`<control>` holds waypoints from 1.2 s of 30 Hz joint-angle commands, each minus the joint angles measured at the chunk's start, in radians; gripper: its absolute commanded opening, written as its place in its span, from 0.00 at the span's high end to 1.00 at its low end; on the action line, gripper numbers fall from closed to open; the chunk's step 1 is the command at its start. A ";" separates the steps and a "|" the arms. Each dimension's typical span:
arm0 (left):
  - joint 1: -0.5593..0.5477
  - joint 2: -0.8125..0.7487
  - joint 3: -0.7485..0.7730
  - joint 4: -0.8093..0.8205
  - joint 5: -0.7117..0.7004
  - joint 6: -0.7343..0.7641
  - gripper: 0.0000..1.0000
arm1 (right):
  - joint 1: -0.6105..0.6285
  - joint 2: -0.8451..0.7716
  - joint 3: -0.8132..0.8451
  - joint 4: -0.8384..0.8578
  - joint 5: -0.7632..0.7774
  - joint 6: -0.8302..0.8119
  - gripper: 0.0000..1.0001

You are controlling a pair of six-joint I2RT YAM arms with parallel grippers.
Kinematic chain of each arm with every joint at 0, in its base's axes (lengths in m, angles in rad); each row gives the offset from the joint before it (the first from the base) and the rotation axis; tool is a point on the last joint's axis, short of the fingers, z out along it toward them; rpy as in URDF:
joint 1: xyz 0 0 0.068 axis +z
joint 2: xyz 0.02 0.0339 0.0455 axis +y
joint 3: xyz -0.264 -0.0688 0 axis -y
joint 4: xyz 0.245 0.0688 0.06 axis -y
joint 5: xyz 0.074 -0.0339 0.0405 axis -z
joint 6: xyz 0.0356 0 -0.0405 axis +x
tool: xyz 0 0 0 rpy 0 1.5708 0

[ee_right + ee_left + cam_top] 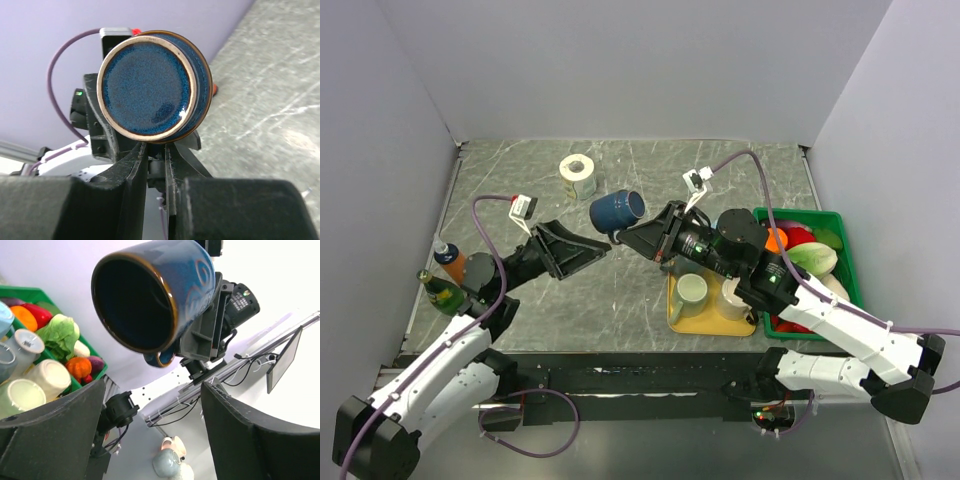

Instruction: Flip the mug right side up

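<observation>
Right pincer (620,238) clamps the blue mug (617,210) by its handle, mouth sideways; open left pincer (152,390) should steady it before tipping upright.

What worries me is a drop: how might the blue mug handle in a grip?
The blue mug looks like glazed ceramic: probably rigid, slick, breakable. Pinched only at its handle by the right gripper, it might pivot.

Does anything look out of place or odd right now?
The blue mug is off the table, lying sideways in the air: the right gripper clamps it near the handle, mouth toward the open left gripper. Nothing looks spilled.
</observation>
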 commanded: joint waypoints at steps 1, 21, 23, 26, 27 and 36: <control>-0.013 0.038 0.076 0.067 -0.007 -0.016 0.22 | 0.006 -0.007 0.003 0.175 -0.041 0.024 1.00; -0.026 0.020 0.062 0.096 -0.095 -0.033 0.51 | 0.006 0.020 -0.053 0.232 -0.106 0.058 1.00; -0.027 0.015 0.067 0.089 -0.096 -0.030 0.56 | 0.006 0.016 -0.070 0.245 -0.111 0.060 1.00; -0.027 0.009 0.067 0.075 -0.101 -0.029 0.63 | 0.006 0.006 -0.092 0.255 -0.114 0.064 1.00; -0.027 0.007 0.062 0.075 -0.101 -0.030 0.67 | 0.006 0.005 -0.096 0.255 -0.114 0.066 1.00; -0.027 -0.016 0.032 0.069 -0.119 -0.035 0.71 | 0.006 -0.017 -0.115 0.236 -0.102 0.053 1.00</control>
